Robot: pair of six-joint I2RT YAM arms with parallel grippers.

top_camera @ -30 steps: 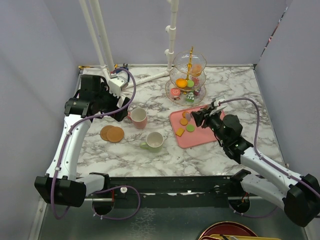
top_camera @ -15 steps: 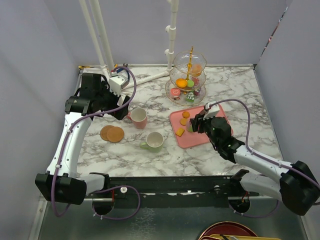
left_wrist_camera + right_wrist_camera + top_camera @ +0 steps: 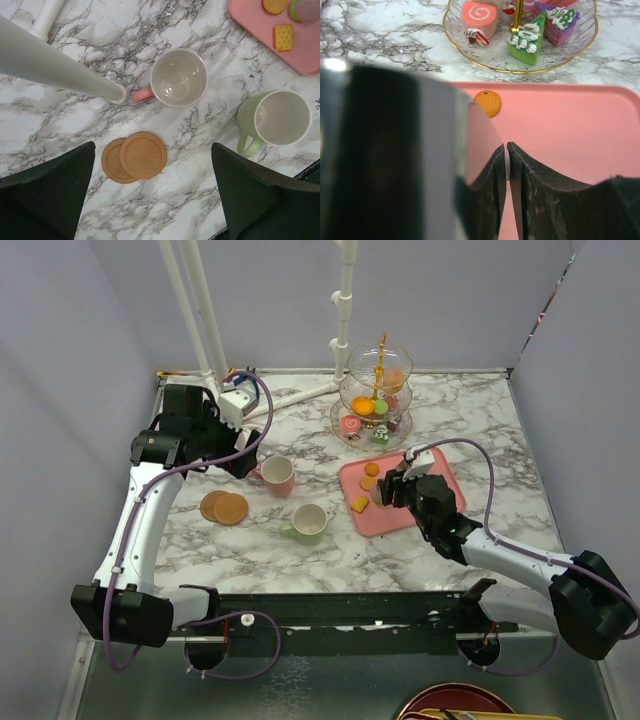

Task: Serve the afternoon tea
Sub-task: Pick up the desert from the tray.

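Note:
The glass three-tier stand (image 3: 375, 400) with cakes stands at the back; its bottom tier (image 3: 470, 50) fills the top of the right wrist view. A pink mug (image 3: 277, 475) (image 3: 179, 77), a pale-green mug (image 3: 308, 522) (image 3: 282, 117) and two overlapping brown coasters (image 3: 225, 507) (image 3: 142, 155) sit left of the pink tray (image 3: 420, 505). My left gripper (image 3: 153, 144) hangs open high above the coasters, empty. My right gripper (image 3: 506, 147) is low over the tray. Its tips look nearly together with a pale sliver in the gap. A blurred grey block hides the left of that view.
On the tray lie a round orange biscuit (image 3: 487, 102) and a square cracker (image 3: 283, 37). White pipes (image 3: 345, 300) rise at the back, and one (image 3: 50, 65) slants under my left wrist. Walls close in left and right; a black rail runs along the near edge.
My right gripper has moved down toward the tray, covering the green piece that lay there. The left arm has hardly moved.

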